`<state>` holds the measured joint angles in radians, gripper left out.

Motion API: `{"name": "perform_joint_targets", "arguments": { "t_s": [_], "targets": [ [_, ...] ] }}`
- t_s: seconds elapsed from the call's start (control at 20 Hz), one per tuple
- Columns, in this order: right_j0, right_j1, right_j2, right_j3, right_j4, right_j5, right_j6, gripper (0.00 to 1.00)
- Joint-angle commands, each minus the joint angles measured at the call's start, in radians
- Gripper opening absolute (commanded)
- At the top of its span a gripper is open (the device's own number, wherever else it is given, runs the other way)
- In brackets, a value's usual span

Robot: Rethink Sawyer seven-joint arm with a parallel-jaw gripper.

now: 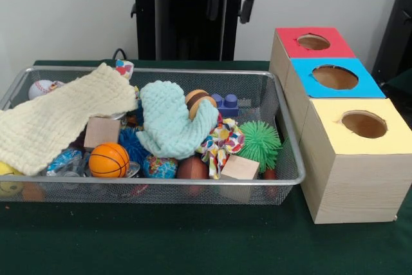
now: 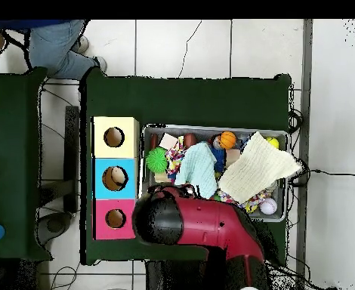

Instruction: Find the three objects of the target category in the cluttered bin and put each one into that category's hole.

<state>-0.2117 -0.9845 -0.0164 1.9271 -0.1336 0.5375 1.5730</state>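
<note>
Cloths bury the bin's contents
Our gripper [image 1: 228,4] is open and empty; yellow cloth [image 1: 55,117] and mint cloth [image 1: 170,120] may snag, hiding targets.

A red arm [image 2: 211,223] with rounded black joint and black pedestal [image 1: 187,14].

No text, label, brand, number or sign can be read in either view. The three wooden boxes [image 1: 347,127] carry only plain coloured tops, and the toys in the wire bin [image 1: 291,159] bear patterns, not lettering.
</note>
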Motion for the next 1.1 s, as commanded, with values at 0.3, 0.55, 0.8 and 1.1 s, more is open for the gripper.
{"name": "perform_joint_targets", "arguments": {
  "t_s": [0.3, 0.55, 0.8, 1.1],
  "targets": [
    [-0.183, 0.046, 0.105, 0.006, -0.099, -0.123, -0.047, 1.0],
    [-0.235, 0.094, 0.129, -0.033, -0.159, -0.158, -0.066, 1.0],
    [-0.243, 0.137, 0.122, -0.068, -0.212, -0.179, -0.041, 1.0],
    [-0.225, 0.21, 0.101, -0.085, -0.251, -0.247, 0.034, 1.0]
  ]
}}
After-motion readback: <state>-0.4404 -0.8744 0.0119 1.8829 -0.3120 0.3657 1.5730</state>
